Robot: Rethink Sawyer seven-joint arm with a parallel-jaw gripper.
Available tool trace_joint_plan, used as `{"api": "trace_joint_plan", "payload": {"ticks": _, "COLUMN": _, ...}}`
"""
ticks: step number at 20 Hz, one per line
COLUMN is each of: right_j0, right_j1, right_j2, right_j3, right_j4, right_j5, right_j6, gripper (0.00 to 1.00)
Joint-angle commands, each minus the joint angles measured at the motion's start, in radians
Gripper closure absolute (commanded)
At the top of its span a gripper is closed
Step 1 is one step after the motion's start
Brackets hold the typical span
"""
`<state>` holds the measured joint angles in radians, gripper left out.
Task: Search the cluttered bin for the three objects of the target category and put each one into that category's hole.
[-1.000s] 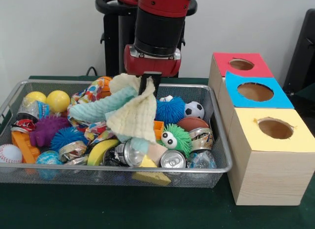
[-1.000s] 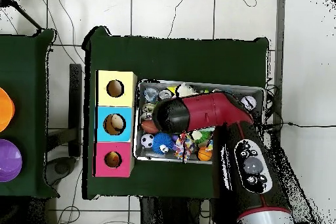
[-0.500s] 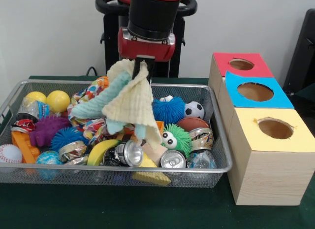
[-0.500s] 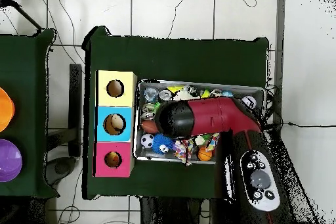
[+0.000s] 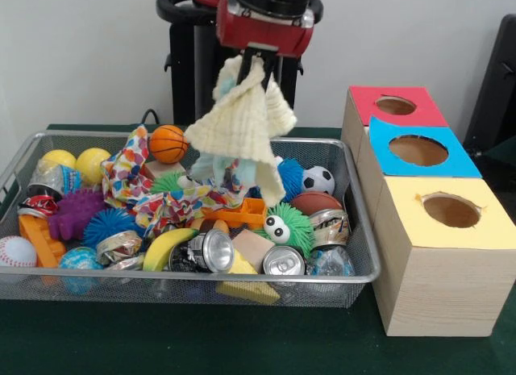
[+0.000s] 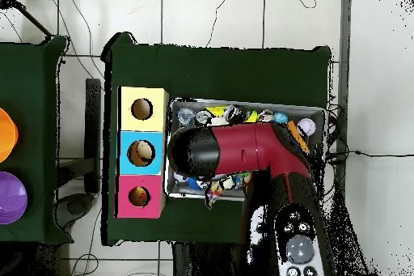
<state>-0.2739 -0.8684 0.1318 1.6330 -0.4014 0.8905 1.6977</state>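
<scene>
My gripper (image 5: 256,59) hangs above the wire bin (image 5: 355,274), shut on a pale yellow cloth (image 5: 242,125) that dangles clear of the clutter with a light teal cloth (image 5: 218,167) hanging behind it. A multicoloured patterned cloth (image 5: 149,193) lies in the bin's middle. At the right stand three boxes with holes: red (image 5: 397,106), blue (image 5: 419,151), yellow (image 5: 451,210). In the overhead view the arm (image 6: 234,151) covers the gripper and most of the bin; the boxes' holes show as yellow (image 6: 142,109), blue (image 6: 141,153), red (image 6: 139,197).
The bin holds balls: an orange basketball (image 5: 168,143), yellow balls (image 5: 94,164), a soccer ball (image 5: 318,180), a baseball (image 5: 16,251). There are also spiky toys (image 5: 290,226), crushed cans (image 5: 284,262), a banana (image 5: 168,246) and a yellow wedge (image 5: 246,288).
The gripper has risen and shifted right, lifting the yellow and teal cloths out of the pile. The basketball and patterned cloth beneath are now uncovered.
</scene>
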Motion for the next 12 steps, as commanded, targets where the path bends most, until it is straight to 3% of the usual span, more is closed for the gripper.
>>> {"api": "trace_joint_plan", "payload": {"ticks": 1, "right_j0": 0.05, "right_j1": -0.045, "right_j2": -0.045, "right_j3": 0.074, "right_j4": 0.057, "right_j5": 0.123, "right_j6": 0.183, "gripper": 1.0}}
{"api": "trace_joint_plan", "payload": {"ticks": 5, "right_j0": 0.086, "right_j1": -0.044, "right_j2": -0.073, "right_j3": 0.051, "right_j4": 0.065, "right_j5": 0.151, "right_j6": 0.196, "gripper": 1.0}}
{"api": "trace_joint_plan", "payload": {"ticks": 12, "right_j0": 0.086, "right_j1": 0.006, "right_j2": -0.086, "right_j3": 0.043, "right_j4": 0.104, "right_j5": 0.111, "right_j6": 0.177, "gripper": 1.0}}
